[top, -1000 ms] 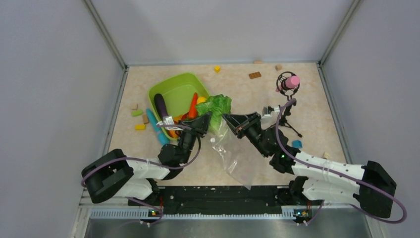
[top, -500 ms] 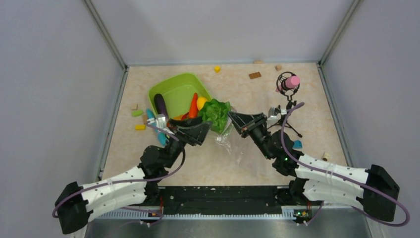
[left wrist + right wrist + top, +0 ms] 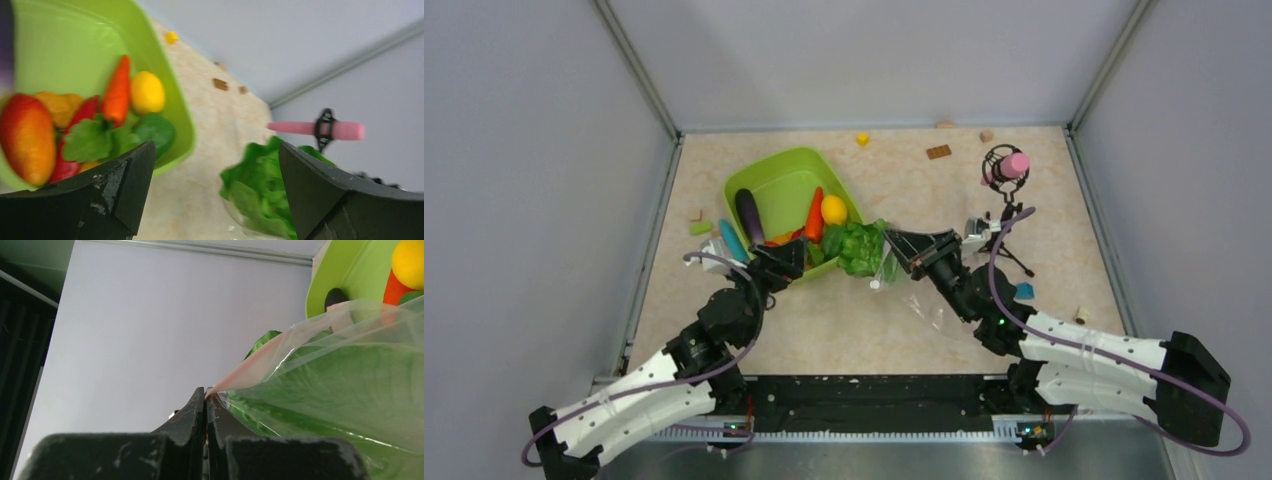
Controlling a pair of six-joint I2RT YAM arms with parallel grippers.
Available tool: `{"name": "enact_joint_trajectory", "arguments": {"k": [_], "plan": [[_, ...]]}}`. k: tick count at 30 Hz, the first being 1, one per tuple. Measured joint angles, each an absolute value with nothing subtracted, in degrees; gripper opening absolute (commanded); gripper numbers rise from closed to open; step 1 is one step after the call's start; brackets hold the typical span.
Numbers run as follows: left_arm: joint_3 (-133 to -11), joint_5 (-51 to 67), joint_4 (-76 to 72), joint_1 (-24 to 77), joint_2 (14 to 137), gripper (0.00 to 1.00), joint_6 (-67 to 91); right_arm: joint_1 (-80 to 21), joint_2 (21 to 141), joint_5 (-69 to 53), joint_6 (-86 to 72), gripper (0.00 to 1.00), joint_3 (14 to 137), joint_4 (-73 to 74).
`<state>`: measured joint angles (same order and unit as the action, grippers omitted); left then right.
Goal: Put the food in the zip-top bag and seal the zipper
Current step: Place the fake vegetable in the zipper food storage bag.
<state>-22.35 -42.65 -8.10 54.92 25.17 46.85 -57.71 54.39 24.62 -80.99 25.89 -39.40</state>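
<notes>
The pale green cabbage (image 3: 860, 248) sits in the mouth of the clear zip-top bag (image 3: 916, 297), which lies just right of the lime tray (image 3: 769, 178). My right gripper (image 3: 888, 239) is shut on the bag's pinkish zipper (image 3: 260, 369) and holds that edge up, with cabbage leaves (image 3: 330, 385) showing through the plastic. My left gripper (image 3: 796, 262) stands open at the tray's near corner, nothing between its fingers (image 3: 125, 185). The cabbage (image 3: 260, 185) is ahead of its right finger. Eggplant (image 3: 749, 215), carrot (image 3: 814, 213), lemon (image 3: 833, 209) and green pepper (image 3: 155, 131) lie in the tray.
A pink-tipped microphone on a small tripod (image 3: 1006, 166) stands at the back right. Small blocks are scattered: yellow (image 3: 862, 139) and brown (image 3: 939, 152) at the back, several left of the tray (image 3: 701, 228), a teal one (image 3: 1023, 291) by the right arm.
My left gripper opened and let go of the cabbage, then drew back left toward the tray's near corner. The cabbage now rests in the bag's mouth. The right gripper kept its hold.
</notes>
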Motion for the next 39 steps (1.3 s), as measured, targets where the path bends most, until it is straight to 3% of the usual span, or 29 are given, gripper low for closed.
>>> {"name": "enact_joint_trajectory", "arguments": {"k": [6,12,19,23,27,39], "plan": [[-24.75,-40.07,5.10,45.41,32.03,0.98,53.76,-57.71,54.39,22.17,-80.99,0.00,25.89,-39.20],[-16.16,-16.69,-0.38,28.01,37.36,0.98,62.33,-57.71,54.68,19.44,-80.90,0.00,25.61,-39.42],[-13.23,2.87,-11.20,27.31,37.65,0.97,63.35,-57.69,56.16,17.87,-79.85,0.00,25.56,-39.44],[-13.23,9.34,-11.88,27.31,37.63,0.87,63.00,-57.69,56.38,17.87,-79.48,0.00,25.56,-40.01],[-13.23,12.80,-10.66,27.31,36.34,0.78,62.48,-57.69,56.69,17.87,-79.11,0.00,25.56,-40.38],[-11.18,12.53,-3.36,27.31,26.48,0.72,62.11,-57.63,56.75,17.93,-77.52,0.00,26.39,-40.36]]}}
